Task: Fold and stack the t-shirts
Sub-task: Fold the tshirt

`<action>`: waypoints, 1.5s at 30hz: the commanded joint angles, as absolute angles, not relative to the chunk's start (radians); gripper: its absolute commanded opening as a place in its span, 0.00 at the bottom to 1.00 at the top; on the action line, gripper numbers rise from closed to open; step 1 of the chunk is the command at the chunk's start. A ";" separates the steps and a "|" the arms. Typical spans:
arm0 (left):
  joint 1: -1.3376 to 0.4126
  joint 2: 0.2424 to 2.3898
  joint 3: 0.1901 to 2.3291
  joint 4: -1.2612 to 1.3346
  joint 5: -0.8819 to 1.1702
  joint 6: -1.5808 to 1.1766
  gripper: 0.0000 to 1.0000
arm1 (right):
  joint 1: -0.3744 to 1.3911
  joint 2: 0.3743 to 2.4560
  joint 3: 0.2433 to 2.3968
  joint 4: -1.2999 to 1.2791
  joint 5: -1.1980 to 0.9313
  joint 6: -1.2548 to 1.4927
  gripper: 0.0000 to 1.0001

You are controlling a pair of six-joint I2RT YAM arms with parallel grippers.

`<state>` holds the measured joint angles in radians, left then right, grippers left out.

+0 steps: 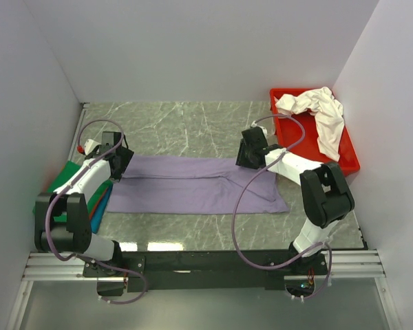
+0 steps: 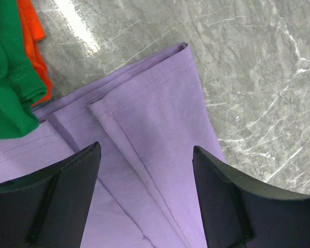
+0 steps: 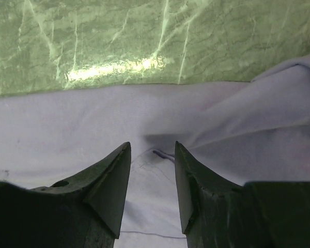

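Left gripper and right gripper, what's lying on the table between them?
The lavender t-shirt, folded into a long strip, spans the whole stretch from the left gripper to the right gripper. The top view shows it.

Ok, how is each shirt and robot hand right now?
purple shirt, lying flat, folded into a long strip
green shirt, folded, on top of the orange one
orange shirt, under the green one
white shirt, crumpled in the red tray
left gripper, open over the purple shirt
right gripper, closing over the purple shirt

arms (image 1: 289, 165): white links, black joints | cables (image 1: 47, 218): purple loops
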<state>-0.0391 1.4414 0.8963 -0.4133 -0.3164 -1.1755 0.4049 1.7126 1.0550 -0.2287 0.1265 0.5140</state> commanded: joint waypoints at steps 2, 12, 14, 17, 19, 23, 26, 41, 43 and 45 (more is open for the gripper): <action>-0.043 1.445 0.928 -0.413 -0.328 -1.183 0.77 | 0.406 1.732 1.088 -0.210 0.141 0.502 0.46; -0.043 1.433 0.902 -0.396 -0.330 -1.184 0.77 | 0.433 1.755 1.072 -0.213 0.146 0.499 0.33; -0.043 1.436 0.902 -0.396 -0.330 -1.184 0.77 | 0.433 1.753 1.066 -0.209 0.143 0.499 0.29; -0.043 1.437 0.902 -0.394 -0.328 -1.183 0.77 | 0.436 1.741 1.065 -0.213 0.144 0.500 0.20; -0.043 1.437 0.902 -0.393 -0.327 -1.184 0.77 | 0.436 1.726 1.065 -0.224 0.147 0.500 0.13; -0.043 1.436 0.900 -0.393 -0.331 -1.186 0.77 | 0.437 1.681 1.049 -0.235 0.127 0.503 0.00; -0.043 1.434 0.902 -0.394 -0.331 -1.184 0.77 | 0.445 1.631 1.020 -0.230 0.100 0.511 0.00; -0.043 1.453 0.890 -0.380 -0.328 -1.189 0.77 | 0.603 1.445 0.858 -0.212 0.089 0.606 0.00; -0.043 1.454 0.891 -0.383 -0.337 -1.190 0.77 | 0.620 1.428 0.832 -0.209 0.078 0.610 0.00; -0.043 1.457 0.893 -0.402 -0.353 -1.200 0.77 | 0.644 1.404 0.818 -0.210 0.077 0.617 0.03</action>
